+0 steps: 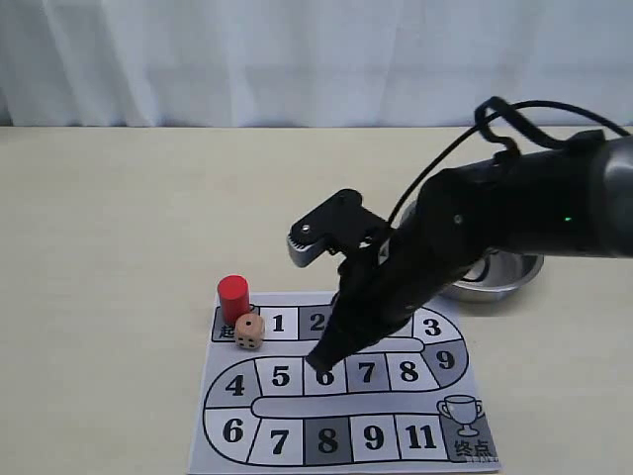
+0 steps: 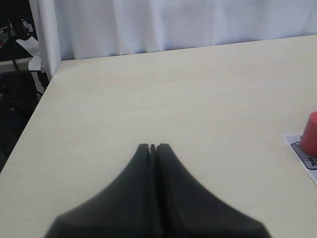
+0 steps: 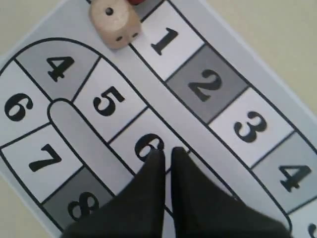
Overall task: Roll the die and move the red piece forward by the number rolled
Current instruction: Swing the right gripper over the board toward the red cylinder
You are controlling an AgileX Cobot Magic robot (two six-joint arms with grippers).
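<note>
The red piece (image 1: 232, 295) stands upright on the start square at the far left corner of the paper game board (image 1: 341, 406). The tan die (image 1: 248, 332) rests just in front of it, beside square 1. My right gripper (image 1: 321, 364) hangs over square 6, to the right of the die and apart from it. In the right wrist view this gripper (image 3: 167, 151) is shut and holds nothing, with the die (image 3: 115, 21) beyond it. My left gripper (image 2: 152, 147) is shut over bare table, and the red piece (image 2: 311, 135) shows at that frame's edge.
A steel bowl (image 1: 504, 277) sits on the table behind the right arm, beyond the board's far right corner. A white curtain (image 1: 297, 59) closes off the back. The table's left edge (image 2: 42, 99) drops off near the left gripper.
</note>
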